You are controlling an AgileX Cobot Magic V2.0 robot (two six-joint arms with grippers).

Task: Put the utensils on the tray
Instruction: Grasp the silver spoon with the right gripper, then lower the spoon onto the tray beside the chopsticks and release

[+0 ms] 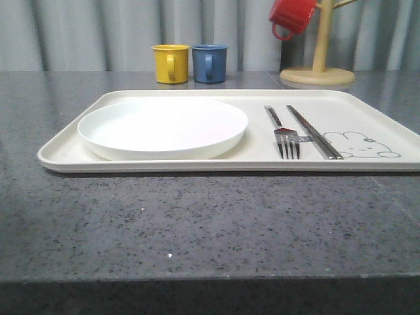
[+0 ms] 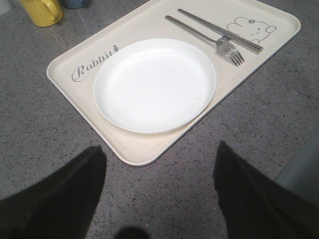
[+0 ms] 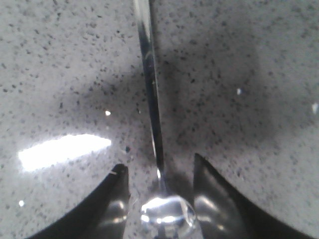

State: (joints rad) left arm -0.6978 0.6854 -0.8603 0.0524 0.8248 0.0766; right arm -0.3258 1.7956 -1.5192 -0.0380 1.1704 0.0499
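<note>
The cream tray (image 1: 65,154) lies across the granite table. On it are the round white plate (image 1: 163,126) at the left, then the fork (image 1: 283,134) and the flat chopsticks (image 1: 314,131) side by side next to the rabbit drawing. My left gripper (image 2: 159,148) hovers open over bare table just off a rounded corner of the tray (image 2: 134,152), nothing between its fingers. In the right wrist view the long-handled spoon (image 3: 149,89) lies on the table. My right gripper (image 3: 159,164) is open, its fingers straddling the spoon's neck just above the bowl with gaps on both sides.
A yellow mug (image 1: 170,63) and a blue mug (image 1: 210,63) stand behind the tray. A red mug (image 1: 292,16) hangs on a wooden mug tree (image 1: 319,46) at the back right. Bare tray surface runs along the fork and chopsticks.
</note>
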